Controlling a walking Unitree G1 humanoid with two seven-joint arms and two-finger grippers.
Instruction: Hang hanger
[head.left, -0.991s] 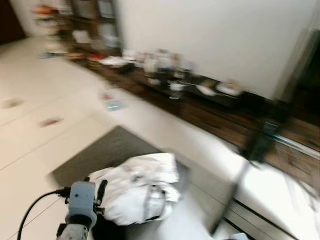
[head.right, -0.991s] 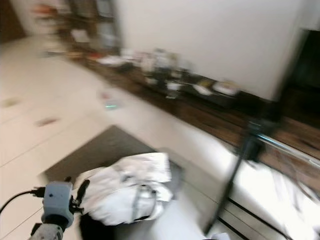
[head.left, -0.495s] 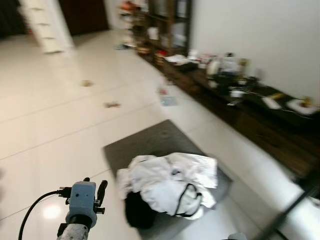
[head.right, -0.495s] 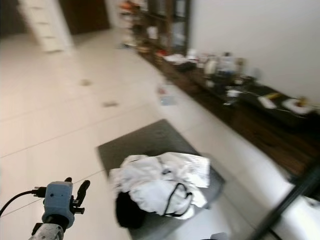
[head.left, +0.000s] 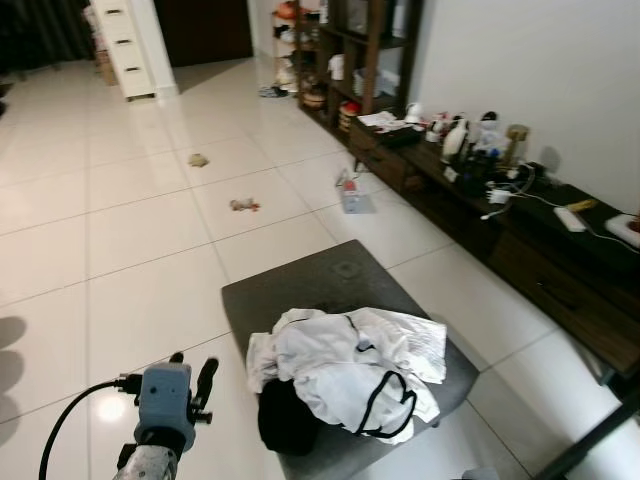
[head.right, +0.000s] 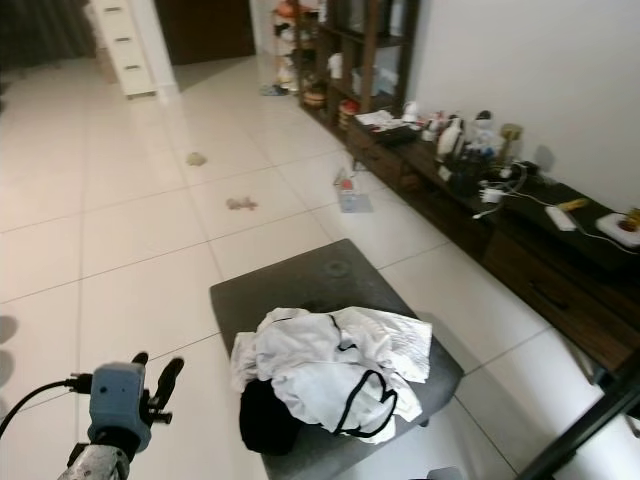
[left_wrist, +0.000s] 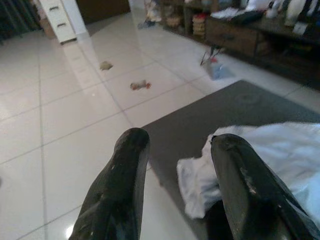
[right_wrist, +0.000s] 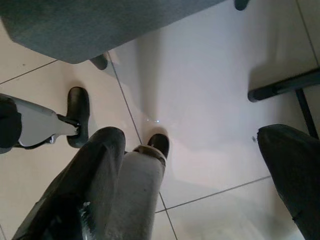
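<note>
Since the earlier frame our head camera has swung left and steadied: the rack pole (head.left: 590, 440) now sits at the far right corner, and the blur is gone. The things themselves have not shifted.

Nearest, we note the left gripper (head.left: 190, 385) raised at lower left, fingers moderately apart and empty, aimed toward the ottoman (head.left: 300, 290). The right gripper (right_wrist: 200, 170) hangs low with fingers wide and empty, over floor tile beside the ottoman's feet and a black rack foot (right_wrist: 280, 87).

On the ottoman lies a heap of white clothes (head.left: 350, 365) with black trim and a dark item at its near edge. We cannot make out a hanger; a dark loop (head.left: 385, 405) in the heap may be one, or only trim.

Beyond are floor scraps (head.left: 243, 205), a cluttered low cabinet (head.left: 520, 230) and shelves (head.left: 345, 50).

Risks, in our judgement: mistaking trim for the hanger and lifting cloth; snagging the heap off the ottoman; striking the rack pole when turning back right.
</note>
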